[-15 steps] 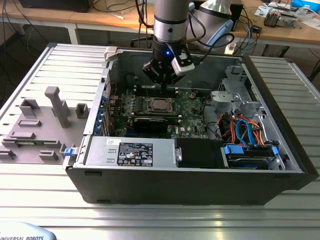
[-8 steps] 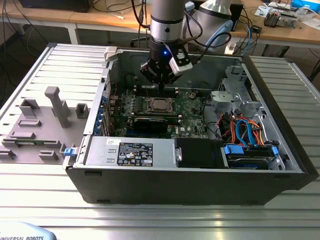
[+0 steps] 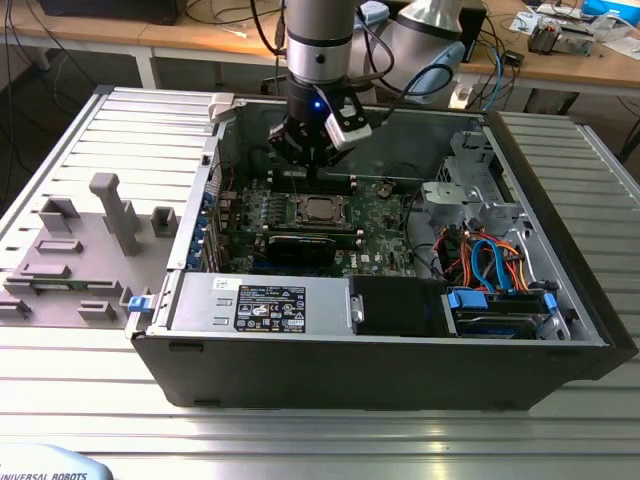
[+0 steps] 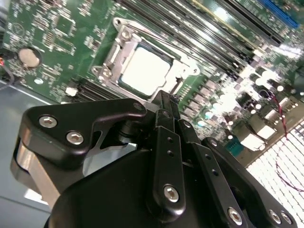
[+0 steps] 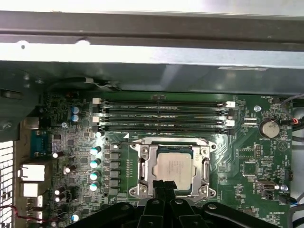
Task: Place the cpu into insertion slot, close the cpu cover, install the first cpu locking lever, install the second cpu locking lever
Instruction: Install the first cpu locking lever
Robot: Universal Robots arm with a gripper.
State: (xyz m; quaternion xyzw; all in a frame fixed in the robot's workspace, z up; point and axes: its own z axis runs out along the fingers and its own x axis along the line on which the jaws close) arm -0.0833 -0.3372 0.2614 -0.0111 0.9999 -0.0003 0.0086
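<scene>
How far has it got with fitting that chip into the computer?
Looks done: the cpu lies seated in the board, and the cover lies flat around it. In hand: the gripper, shut with nothing visible in it, sits at the cover's edge. Left: locking it down. I cannot clearly make out both levers, so I cannot tell whether either is latched.

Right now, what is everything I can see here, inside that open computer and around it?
table: one, silvery, slatted
computer case: one, black, open, on the table
motherboard: one, green, inside the case
cpu cover: one, silvery frame, on the motherboard
cpu: one, silver-grey, in the cover's window
memory slots: several, black, beside the cover
cables: bundle, blue and orange, exterior view's right
fixture blocks: several, grey, exterior view's left
gripper: one, black, shut, over the cover's edge
</scene>
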